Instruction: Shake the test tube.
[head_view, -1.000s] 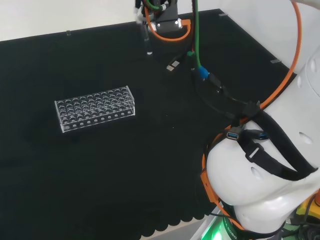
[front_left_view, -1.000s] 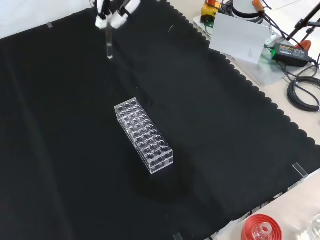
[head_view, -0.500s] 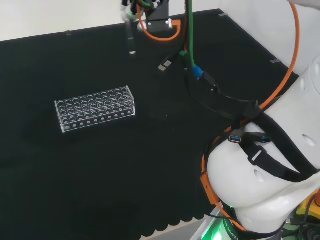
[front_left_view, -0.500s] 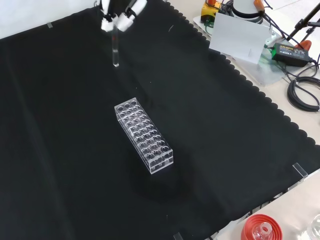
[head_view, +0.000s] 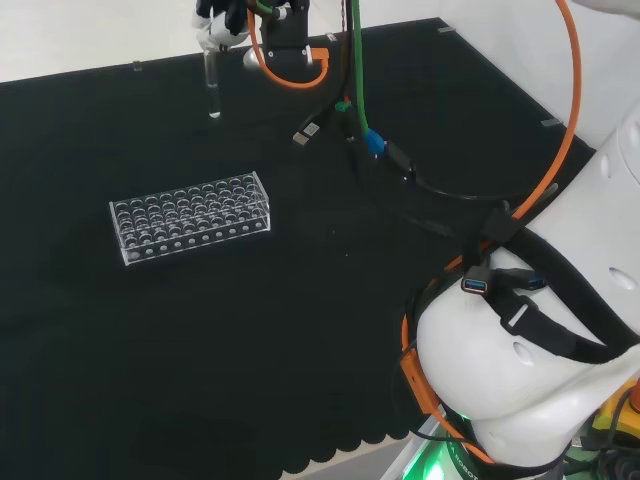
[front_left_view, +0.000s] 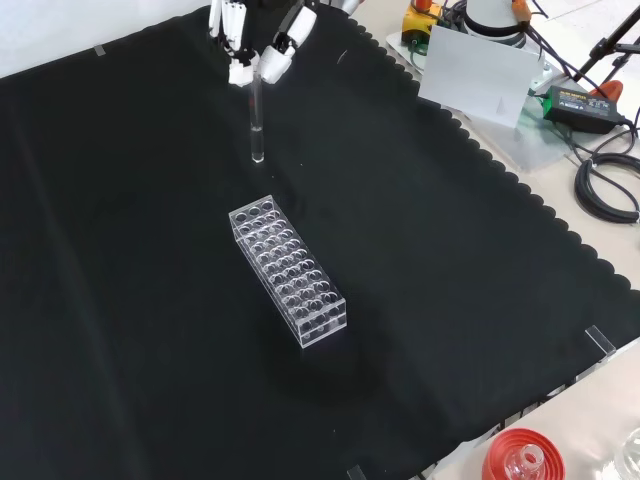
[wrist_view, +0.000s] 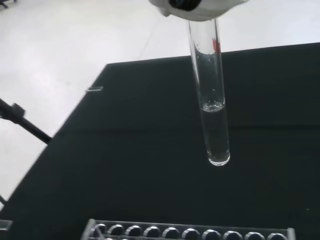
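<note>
The hand (front_left_view: 255, 40) pinches the top of a clear glass test tube (front_left_view: 257, 120), which hangs upright above the cloth. In the head view the hand (head_view: 222, 22) sits at the top edge with the test tube (head_view: 212, 88) below it. Up close in the wrist view, the test tube (wrist_view: 210, 100) holds clear liquid in its lower part, and a blurred white fingertip (wrist_view: 197, 7) covers its mouth. A clear plastic tube rack (front_left_view: 288, 270) with many empty holes lies on the cloth, nearer the camera than the tube in the front view. The rack (head_view: 190, 216) and the rack's edge (wrist_view: 185, 231) also show in the other two views.
The arm's white links (head_view: 530, 370) and orange, green and black cables (head_view: 360, 110) fill the head view's right. In the front view a red ribbed stand (front_left_view: 520, 458) sits at the bottom right, off the black cloth (front_left_view: 450, 250); boxes and cables lie at the top right.
The hand has carried the test tube left in the head view, which is nearer and lower in the front view, toward the rack. The rack has not moved.
</note>
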